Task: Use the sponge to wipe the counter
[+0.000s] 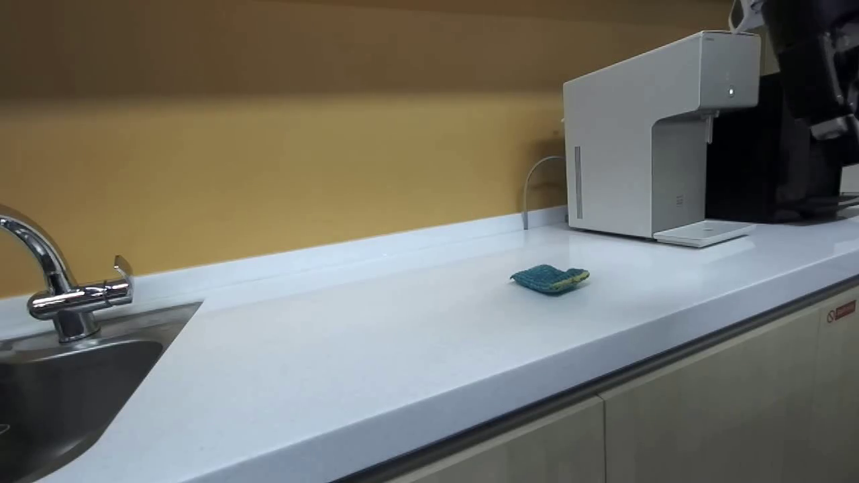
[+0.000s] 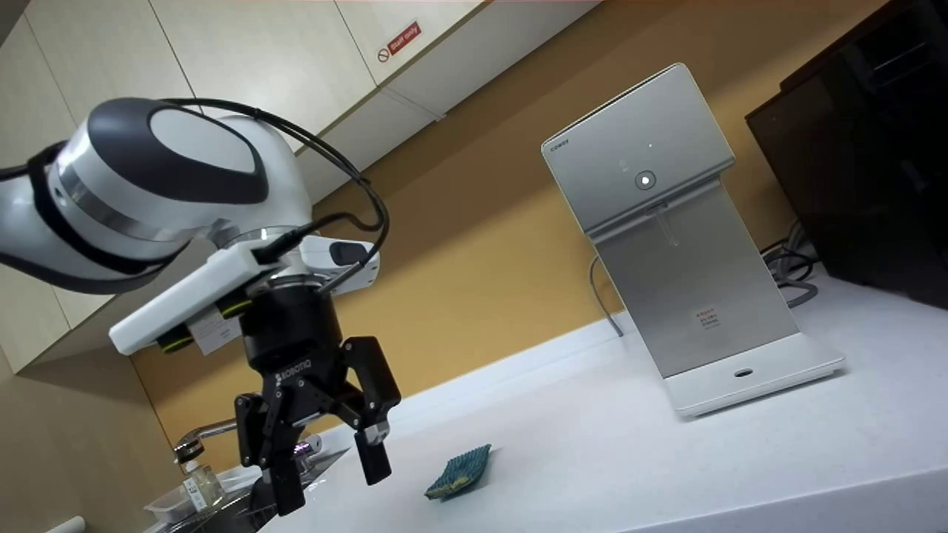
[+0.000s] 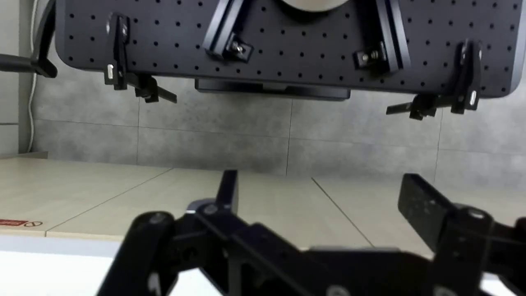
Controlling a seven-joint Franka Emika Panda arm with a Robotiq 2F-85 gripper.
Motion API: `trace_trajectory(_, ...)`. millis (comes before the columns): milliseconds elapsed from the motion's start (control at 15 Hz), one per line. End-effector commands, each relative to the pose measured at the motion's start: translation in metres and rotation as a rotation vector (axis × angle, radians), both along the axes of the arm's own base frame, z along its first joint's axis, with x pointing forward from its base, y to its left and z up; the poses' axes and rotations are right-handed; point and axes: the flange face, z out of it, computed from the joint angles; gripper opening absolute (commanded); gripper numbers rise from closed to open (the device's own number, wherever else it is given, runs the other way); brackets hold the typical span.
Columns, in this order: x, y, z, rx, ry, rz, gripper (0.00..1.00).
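The sponge (image 1: pixel 549 279), a small teal pad with a yellowish edge, lies on the counter and also shows in an exterior view (image 2: pixel 459 472). It is out of view in the wrist view. The white counter (image 1: pixel 349 362) runs lengthwise, and a strip of it shows in the wrist view (image 3: pixel 45 271). My gripper (image 2: pixel 330 475) is open with nothing between its fingers, raised and apart from the sponge. In the wrist view the spread fingers (image 3: pixel 324 195) have cabinet doors and floor behind them. Part of the gripper or arm shows dark at an exterior view's upper right edge.
A white water dispenser (image 1: pixel 624 147) stands on the counter near the wall, with a black appliance (image 2: pixel 859 178) beside it. A steel sink (image 1: pixel 127 396) with a chrome faucet (image 1: pixel 74 302) is at the far end. Overhead cabinets (image 2: pixel 252 52) hang above. A black perforated plate (image 3: pixel 287 53) extends over the floor.
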Motion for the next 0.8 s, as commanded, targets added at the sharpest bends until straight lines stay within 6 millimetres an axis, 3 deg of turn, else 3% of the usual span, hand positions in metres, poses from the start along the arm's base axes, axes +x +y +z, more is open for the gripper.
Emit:
trace_trajectory(0,0.029,0.023,0.001,0.001,-0.105,-0.169,1.0)
trace_trajectory(533,0.121,0.07,0.0,-0.052,-0.507,-0.369,1.0)
trace_trajectory(600,0.128,0.079,-0.005,-0.071,-0.518,-0.371,1.0)
trace_trajectory(667,0.105,0.067,-0.001,-0.044,-0.497,-0.328,1.0)
trace_trajectory(733,0.113,0.073,-0.006,-0.056,-0.508,-0.335,1.0)
